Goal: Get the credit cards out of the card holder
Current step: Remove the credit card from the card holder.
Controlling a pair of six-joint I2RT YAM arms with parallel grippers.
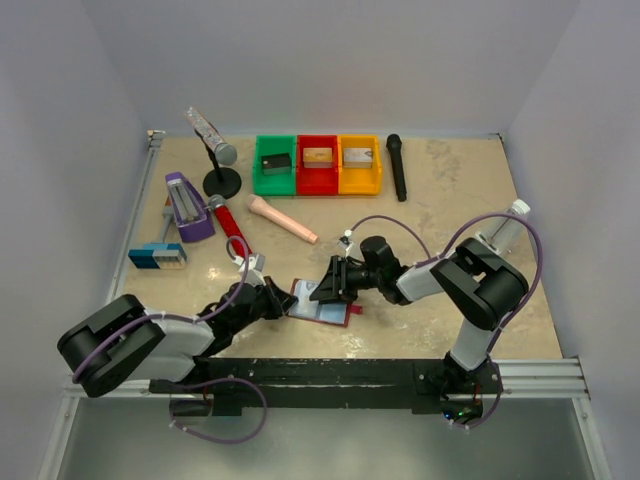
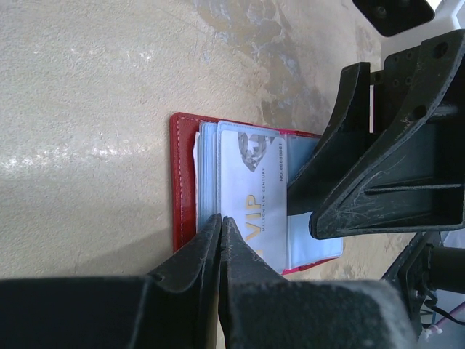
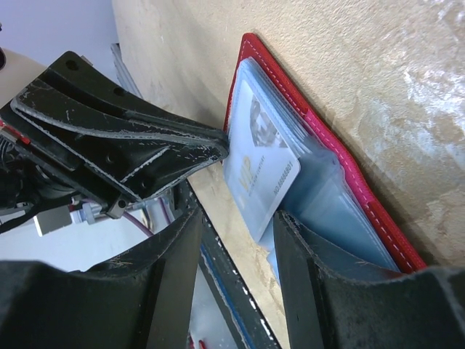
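The dark red card holder (image 1: 338, 316) lies open on the table near its front edge, its pale blue clear pockets up; it shows in the left wrist view (image 2: 183, 182) and the right wrist view (image 3: 341, 156). A pale grey VIP credit card (image 2: 251, 189) sticks partly out of a pocket, also seen in the right wrist view (image 3: 265, 174). My left gripper (image 2: 220, 219) is shut, its tips against that card's edge; it shows from above (image 1: 285, 303). My right gripper (image 3: 238, 225) is open, one finger (image 2: 341, 145) resting on the pockets; it shows from above (image 1: 328, 285). Other cards are hidden.
Green (image 1: 273, 182), red (image 1: 318, 184) and yellow (image 1: 360, 183) bins stand at the back. A black microphone (image 1: 397, 167), a pink cylinder (image 1: 282, 219), a red microphone (image 1: 229, 222), a microphone stand (image 1: 220, 160), a purple object (image 1: 187, 207) and a bottle (image 1: 503, 228) lie around.
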